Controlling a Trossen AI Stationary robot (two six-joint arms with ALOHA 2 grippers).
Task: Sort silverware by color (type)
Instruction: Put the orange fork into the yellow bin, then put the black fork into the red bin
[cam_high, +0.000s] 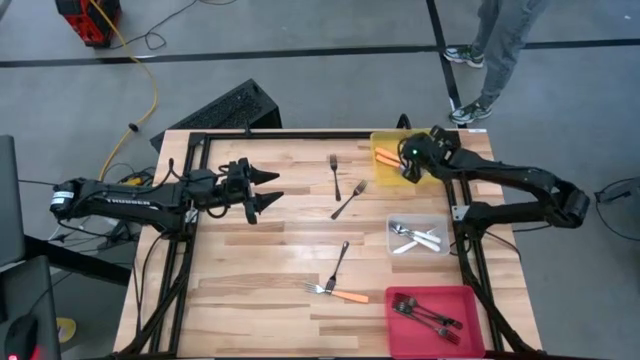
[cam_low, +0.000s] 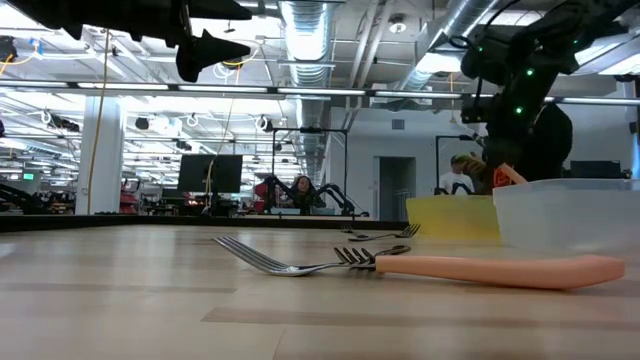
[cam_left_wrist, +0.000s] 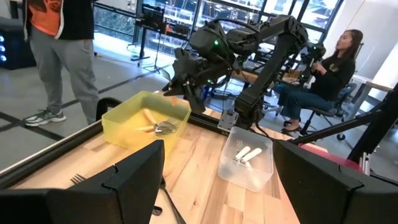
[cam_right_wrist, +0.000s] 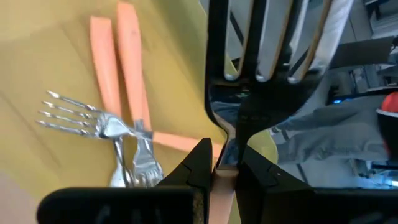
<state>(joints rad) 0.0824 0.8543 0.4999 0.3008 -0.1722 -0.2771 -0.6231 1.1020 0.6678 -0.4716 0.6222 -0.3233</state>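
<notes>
Your right wrist view shows the right tool (cam_right_wrist: 225, 163) clamped on an orange fork (cam_right_wrist: 267, 43) over the yellow bin (cam_right_wrist: 50, 74); left tool (cam_high: 268, 190) wide open, empty.

Bright, even ceiling strip lights (cam_low: 310, 30), soft shadows. The near orange-handled metal fork (cam_low: 420, 264) is sharp. Right wrist view smeared close up.

Right gripper (cam_high: 408, 160) over far-right bin (cam_high: 382, 141) (forks inside); left gripper (cam_high: 268, 189) mid-left.
</notes>
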